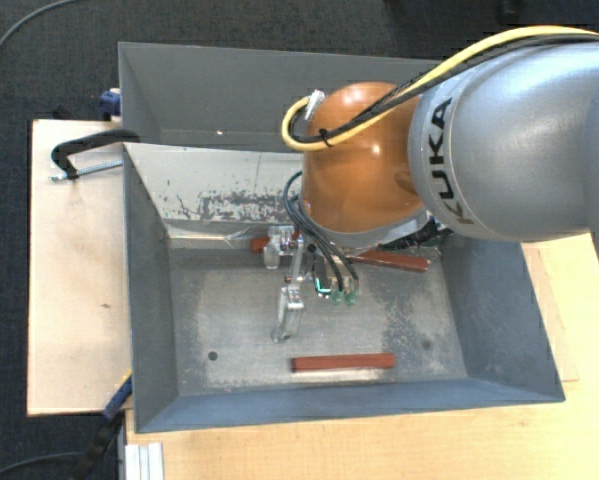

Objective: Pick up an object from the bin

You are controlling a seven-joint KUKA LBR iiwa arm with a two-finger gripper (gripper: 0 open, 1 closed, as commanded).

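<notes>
My gripper (pixel 283 328) hangs low over the bin's floor, a little left of the middle, below the arm's orange cover. Nothing shows in it. A long flat red-brown bar (pixel 342 363) lies left to right by the front wall, just in front of and to the right of the gripper, apart from it. A second red-brown piece (pixel 401 261) lies near the back right, partly hidden under the arm.
A small dark speck (pixel 212 356) sits on the floor at the front left. The arm and its orange cover hang over the back middle and right of the bin. Bare floor lies to the gripper's left.
</notes>
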